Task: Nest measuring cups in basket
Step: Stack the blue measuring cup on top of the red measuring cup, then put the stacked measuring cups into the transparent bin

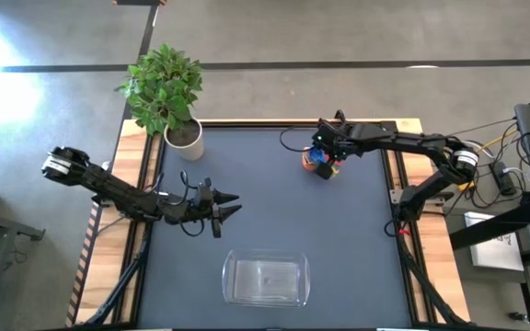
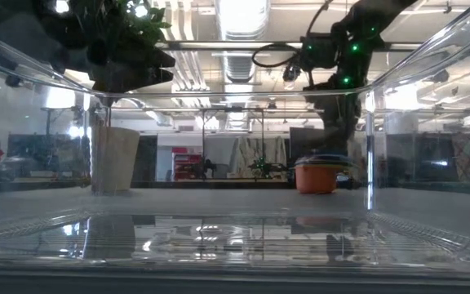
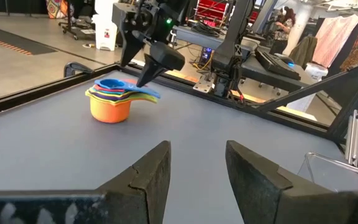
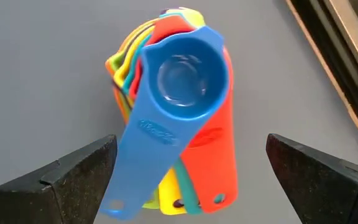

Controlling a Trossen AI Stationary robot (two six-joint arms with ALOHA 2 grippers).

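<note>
Measuring cups [image 4: 176,106] sit stacked at the worktop's [image 1: 274,211] far side; the right gripper [image 4: 191,171] hangs over them, spread wide. Left gripper [image 1: 226,204] hovers mid-worktop, part spread, empty.

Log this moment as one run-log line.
right gripper: open above measuring cups | left gripper: waiting mid-table, holds nothing | basket: no cups inside

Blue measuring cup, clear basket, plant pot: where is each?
blue measuring cup [image 4: 182,81], right wrist view, bowl.
clear basket [image 1: 230,280], high view, left rim.
white plant pot [image 1: 186,143], high view, side wall.
</note>
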